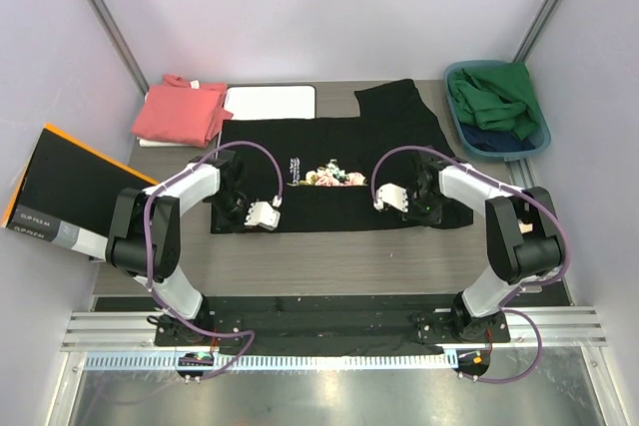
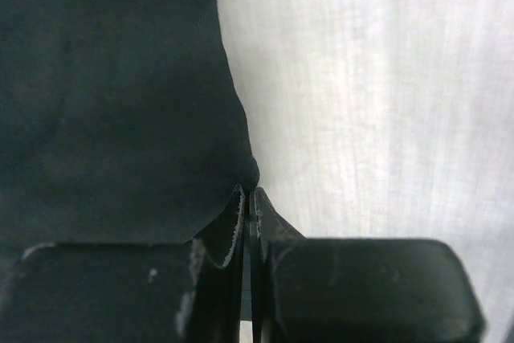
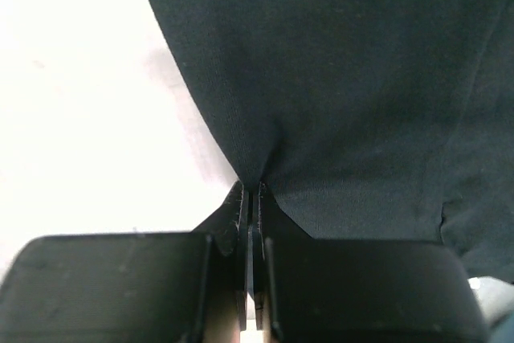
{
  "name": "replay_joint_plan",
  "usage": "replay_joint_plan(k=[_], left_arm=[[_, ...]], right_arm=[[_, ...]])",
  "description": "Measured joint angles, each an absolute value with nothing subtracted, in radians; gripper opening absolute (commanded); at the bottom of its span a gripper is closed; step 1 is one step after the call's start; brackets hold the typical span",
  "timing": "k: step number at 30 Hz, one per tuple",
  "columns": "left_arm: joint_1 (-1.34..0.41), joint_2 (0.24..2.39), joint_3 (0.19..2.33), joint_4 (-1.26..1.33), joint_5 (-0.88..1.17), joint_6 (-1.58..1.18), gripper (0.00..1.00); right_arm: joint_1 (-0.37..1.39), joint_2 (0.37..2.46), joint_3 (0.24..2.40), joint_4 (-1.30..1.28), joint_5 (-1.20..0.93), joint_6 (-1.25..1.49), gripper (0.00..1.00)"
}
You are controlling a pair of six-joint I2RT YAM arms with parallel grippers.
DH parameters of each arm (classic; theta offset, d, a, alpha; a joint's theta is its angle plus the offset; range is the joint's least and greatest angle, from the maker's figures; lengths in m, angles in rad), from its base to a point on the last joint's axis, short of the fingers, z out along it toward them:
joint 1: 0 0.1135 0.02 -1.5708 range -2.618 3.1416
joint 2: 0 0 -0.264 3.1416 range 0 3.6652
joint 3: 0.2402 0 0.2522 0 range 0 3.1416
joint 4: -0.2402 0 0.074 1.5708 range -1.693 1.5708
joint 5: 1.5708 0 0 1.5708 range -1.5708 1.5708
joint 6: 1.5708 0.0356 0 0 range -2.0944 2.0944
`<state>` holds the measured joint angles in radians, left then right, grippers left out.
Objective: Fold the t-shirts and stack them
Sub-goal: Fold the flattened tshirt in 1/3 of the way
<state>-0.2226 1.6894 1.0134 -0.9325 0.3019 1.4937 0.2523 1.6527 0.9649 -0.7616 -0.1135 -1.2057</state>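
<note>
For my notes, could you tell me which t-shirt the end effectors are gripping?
The black flower-print t-shirt, spread mid-table; the salmon-pink t-shirt lies folded, far left.

Left hand (image 1: 251,214) and right hand (image 1: 397,201) sit on the black t-shirt (image 1: 329,152).

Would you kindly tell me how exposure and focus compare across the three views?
Top external: even light, sharp, detail readable on the black tee. Left wrist: the table burns out to white, the black tee goes nearly featureless dark, the fingers look soft near the lens. Right wrist: like glare on the table, yet the cloth's weave shows faintly; fingers soft too.
</note>
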Motion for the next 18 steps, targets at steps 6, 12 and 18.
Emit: replay_joint_plan(k=[6,12,18], left_arm=[[-0.241,1.62,0.921,-1.036,0.331,1.502,0.0],[-0.254,1.573,0.831,-1.161,0.347,1.532,0.0],[-0.254,1.542,0.805,-1.227,0.35,1.563,0.44]], right_arm=[[0.269,1.568,0.875,-0.829,-0.128,-1.209,0.01],[0.316,1.494,0.8,-0.894,-0.153,-1.209,0.01],[0.403,1.444,0.754,-0.973,-0.187,-1.181,0.51]])
